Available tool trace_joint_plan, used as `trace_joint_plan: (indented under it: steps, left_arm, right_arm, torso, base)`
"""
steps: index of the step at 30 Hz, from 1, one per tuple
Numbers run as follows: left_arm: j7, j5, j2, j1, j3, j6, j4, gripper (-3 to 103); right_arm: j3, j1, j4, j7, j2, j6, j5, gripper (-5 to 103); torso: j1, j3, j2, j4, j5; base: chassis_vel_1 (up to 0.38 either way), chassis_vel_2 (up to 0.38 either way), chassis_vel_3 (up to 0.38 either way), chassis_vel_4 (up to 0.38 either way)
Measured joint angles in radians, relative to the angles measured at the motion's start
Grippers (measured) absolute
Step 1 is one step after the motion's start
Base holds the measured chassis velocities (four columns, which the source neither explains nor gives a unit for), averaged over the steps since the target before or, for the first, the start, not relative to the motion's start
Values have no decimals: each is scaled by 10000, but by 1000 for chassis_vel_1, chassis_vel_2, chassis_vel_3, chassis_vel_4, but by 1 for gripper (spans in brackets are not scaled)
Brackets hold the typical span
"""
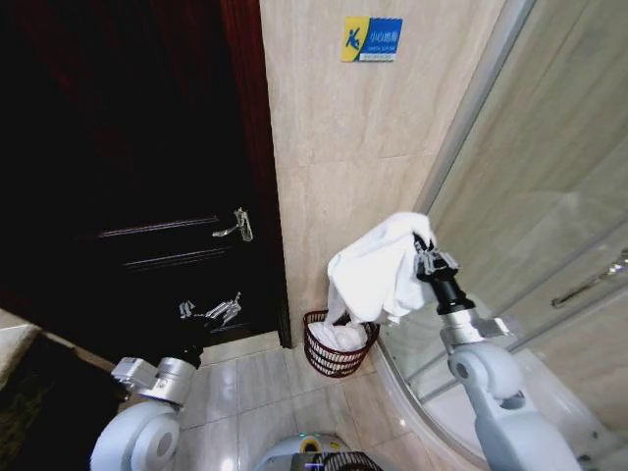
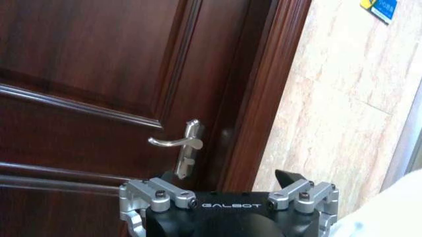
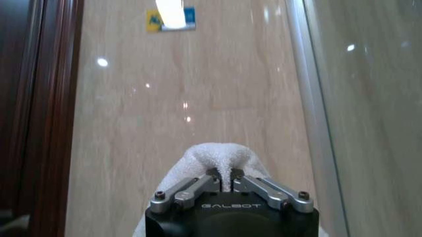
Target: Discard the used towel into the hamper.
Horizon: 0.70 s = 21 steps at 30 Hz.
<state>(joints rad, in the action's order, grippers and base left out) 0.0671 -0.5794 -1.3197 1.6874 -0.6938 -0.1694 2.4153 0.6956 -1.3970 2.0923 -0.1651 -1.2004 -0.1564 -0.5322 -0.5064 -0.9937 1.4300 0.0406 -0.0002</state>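
Note:
A white towel hangs in the air, pinched at its top by my right gripper, which is shut on it. In the right wrist view the towel bulges over the closed fingertips of the right gripper. The lower end of the towel hangs above the hamper, a small dark reddish-brown open-weave basket on the floor against the wall, directly below. My left gripper is held low in front of the dark door, well left of the hamper, open with nothing in it; its fingers show spread apart.
A dark wooden door with a silver lever handle stands on the left. A beige tiled wall with a blue and yellow sign rises behind the hamper. A curved glass shower enclosure stands on the right.

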Motion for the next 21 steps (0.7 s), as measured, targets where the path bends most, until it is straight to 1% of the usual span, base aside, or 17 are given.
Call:
trace_joint_plan:
  steps: [1,5,6,8,15,18,21]
  left_arm:
    - [0,0,0,0,0,0,0,100]
    - [0,0,-1,-1,0,0,0,100]
    - [0,0,-1,-1,0,0,0,100]
    - [0,0,0,-5,1,0,0,100]
    - [0,0,0,-5,1,0,0,100]
    - [0,0,0,-4,0,0,0,100]
    - [0,0,0,-4,0,0,0,100]
  right_arm:
    - [0,0,0,0,0,0,0,6]
    - [-411,116,-1127,-325,2,-268,-10,6]
    - [-411,116,-1127,-325,2,-268,-10,6]
    - [-688,320,-1650,-412,2,-341,55,6]
    - [-1001,848,-2105,-413,-21,-332,123,6]
    - [-1017,1008,-2108,-394,41,-284,123,6]
    - [-981,977,-2072,-381,49,-268,123,6]
  torso:
    - [0,0,0,0,0]
    - [-3,-1,0,-1,5]
    - [-3,-1,0,-1,5]
    - [-14,-5,-4,-2,5]
    - [-12,-4,-4,-1,3]
    - [-9,-3,-4,0,-1]
    - [-10,-3,-4,1,2]
  base:
    - [75,-50,-34,59]
    - [25,-25,-18,21]
    - [0,0,0,0]
    - [0,0,0,0]
    - [0,0,0,0]
    - [0,0,0,0]
    - [0,0,0,0]
